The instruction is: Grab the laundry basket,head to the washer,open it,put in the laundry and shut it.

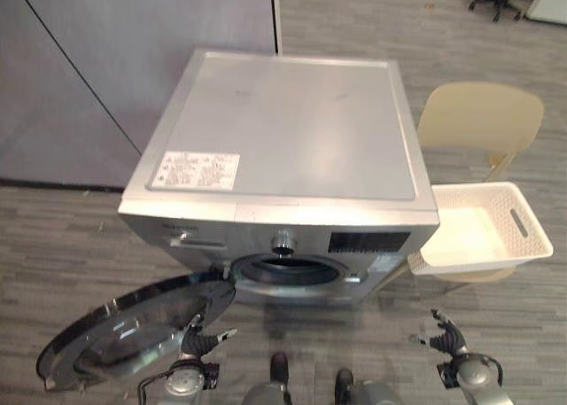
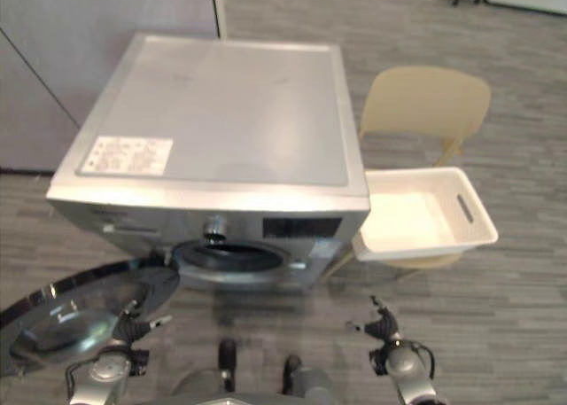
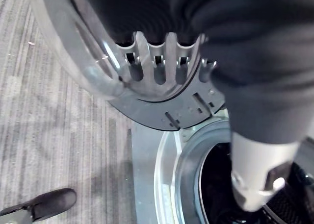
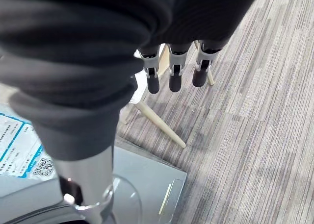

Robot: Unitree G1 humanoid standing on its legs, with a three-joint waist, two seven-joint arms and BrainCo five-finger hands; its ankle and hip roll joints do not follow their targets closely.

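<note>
Step in hand, as I judge it: opening the washer. The silver front-loading washing machine (image 1: 283, 148) stands with its round glass-and-chrome door (image 1: 124, 330) swung fully open toward 8 o'clock of the drum opening (image 1: 288, 270). The white perforated plastic laundry basket (image 1: 483, 228) sits on the pale beige chair (image 1: 481, 121) at 3 o'clock of the machine, touching its front right corner or just beside it; its inside looks bare. In the left wrist view something dark lies in the drum; probably the laundry, though I cannot make it out for certain. So opening seems nearly done.

Left hand (image 1: 204, 341): at the door's inner face, near the hinge-side edge. In the left wrist view its fingers (image 3: 153, 62) run straight and side by side against the door's rim, dark tips hidden past the chrome ring. Extended, flat contact, nothing grasped; the thumb stands apart toward the drum.

Right hand (image 1: 446, 336): at 5 o'clock of the machine, hanging free over the grey striped carpet floor (image 1: 372, 334), well apart from basket and door. Its fingers (image 4: 174, 72) hang loosely straight, holding nothing.

Next move calls for: drawing the left hand back from the door, leaving it open. Risk: the flat fingers may slide along the curved chrome.
</note>
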